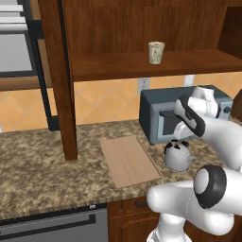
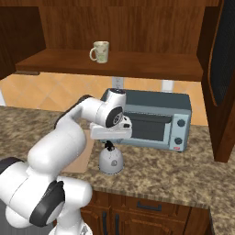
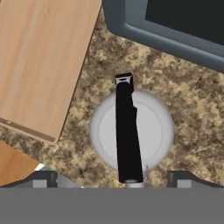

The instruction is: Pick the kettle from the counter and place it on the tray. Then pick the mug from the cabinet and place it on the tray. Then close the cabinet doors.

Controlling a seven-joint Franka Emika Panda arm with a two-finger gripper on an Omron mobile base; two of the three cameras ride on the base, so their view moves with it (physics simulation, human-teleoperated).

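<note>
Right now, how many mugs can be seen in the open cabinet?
1. A single cream mug stands upright on the cabinet inner shelf, above the toaster oven. The cabinet's upper part is out of frame, so more could be hidden there.

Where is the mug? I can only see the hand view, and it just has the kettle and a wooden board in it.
Observer: The mug stands upright on the shelf of the cabinet, high above the counter.
Operator: What's the big grey thing at the top of my picture?
Observer: That's a toaster oven with two knobs on its right side. It stands just behind the kettle.
Operator: Are the doors shut?
Observer: No, the cabinet doors stand open.
</note>
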